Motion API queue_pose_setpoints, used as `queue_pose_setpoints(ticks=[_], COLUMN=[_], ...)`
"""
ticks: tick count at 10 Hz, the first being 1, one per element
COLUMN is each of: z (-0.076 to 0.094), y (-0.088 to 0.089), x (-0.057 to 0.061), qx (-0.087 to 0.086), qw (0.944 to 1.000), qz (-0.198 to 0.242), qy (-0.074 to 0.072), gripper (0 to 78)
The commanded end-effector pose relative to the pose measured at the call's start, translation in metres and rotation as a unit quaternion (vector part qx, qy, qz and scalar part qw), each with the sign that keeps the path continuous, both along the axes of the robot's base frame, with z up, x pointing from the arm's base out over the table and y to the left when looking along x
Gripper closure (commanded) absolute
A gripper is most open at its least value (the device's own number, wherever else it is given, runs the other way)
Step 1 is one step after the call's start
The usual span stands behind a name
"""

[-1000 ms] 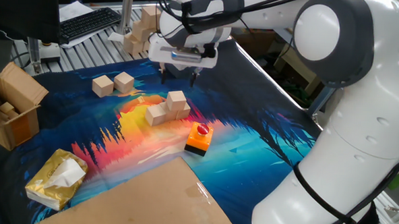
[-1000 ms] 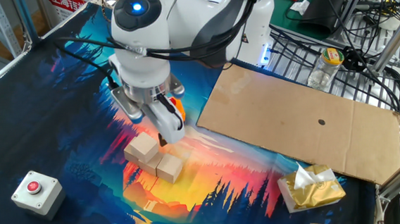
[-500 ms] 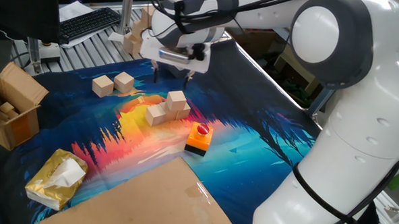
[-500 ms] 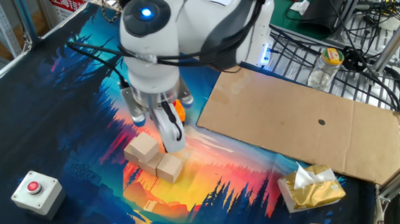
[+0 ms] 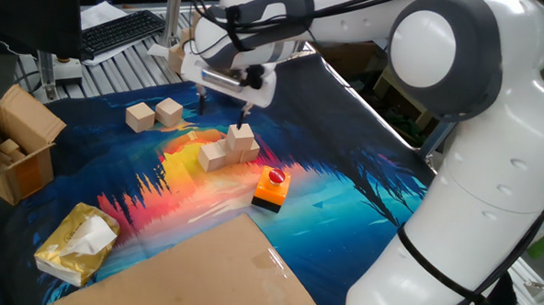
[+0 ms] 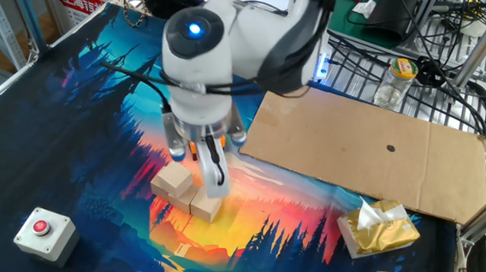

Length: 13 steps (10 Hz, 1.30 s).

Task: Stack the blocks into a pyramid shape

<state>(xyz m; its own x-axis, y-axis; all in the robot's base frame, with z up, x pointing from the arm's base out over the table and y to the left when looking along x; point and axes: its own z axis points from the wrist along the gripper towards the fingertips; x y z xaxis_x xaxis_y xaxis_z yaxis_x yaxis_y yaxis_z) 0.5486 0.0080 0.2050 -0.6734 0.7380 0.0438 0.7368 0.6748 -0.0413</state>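
While your claw [image 5: 223, 103] hangs just above the stacked blocks [image 5: 229, 146], its fingers [image 6: 213, 165] are spread apart with nothing between them. You can see that cluster directly below on the table [image 5: 344, 188]: two cubes side by side with a third sitting on top. Two more blocks [image 5: 154, 115] lie together, well apart to the far side of the mat. An orange-and-black button block [image 5: 271, 189] sits near the stack, and a sheet of cardboard [image 6: 364, 149] lies beyond it.
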Motion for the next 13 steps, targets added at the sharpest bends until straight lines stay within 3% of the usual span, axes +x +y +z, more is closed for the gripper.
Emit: queue_pose_setpoints(ticks=[1,4,10,13], z=[-0.005,-0.005,-0.005,-0.005], y=[0.0088,0.0088,0.0088,0.0088], x=[0.0033,0.0033,0.0033,0.0033], qx=[-0.015,-0.025,0.014,0.019], qw=[0.9986,0.9979,0.9992,0.9991], qz=[-0.05,-0.059,-0.036,-0.038], qy=[-0.006,-0.009,-0.006,-0.004], gripper=[0.1,0.1,0.1,0.1])
